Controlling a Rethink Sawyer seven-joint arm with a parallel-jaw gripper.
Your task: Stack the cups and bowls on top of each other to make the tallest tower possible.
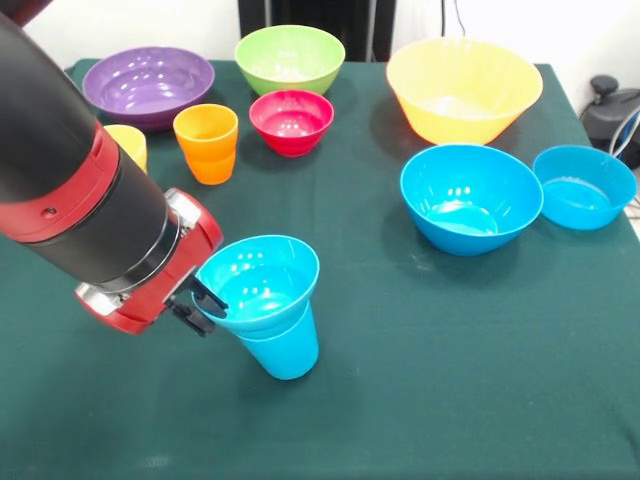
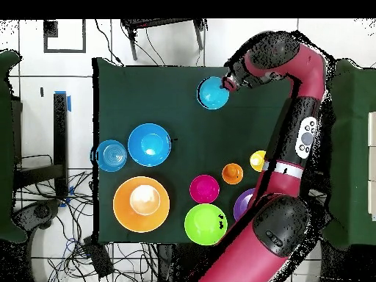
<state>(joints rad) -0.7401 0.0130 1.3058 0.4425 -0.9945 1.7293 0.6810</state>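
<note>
A blue cup (image 1: 287, 352) stands near the table's front with a small blue bowl (image 1: 262, 284) seated in its mouth, tilted a little; from above the pair shows as one blue bowl (image 2: 213, 92). My gripper (image 1: 203, 301) (image 2: 229, 82) is at the bowl's left rim, shut on it. An orange cup (image 1: 206, 143) stands alone, and a yellow cup (image 1: 130, 146) is half hidden behind my arm. Purple bowl (image 1: 148, 85), green bowl (image 1: 290, 58), red bowl (image 1: 291, 121), large yellow-orange bowl (image 1: 464, 88) and two more blue bowls (image 1: 470, 197) (image 1: 584, 186) sit apart.
My arm crosses the left side of the table in the front view and covers part of the purple bowl (image 2: 244, 201) from above. A dark device (image 1: 610, 110) sits off the table's right edge.
</note>
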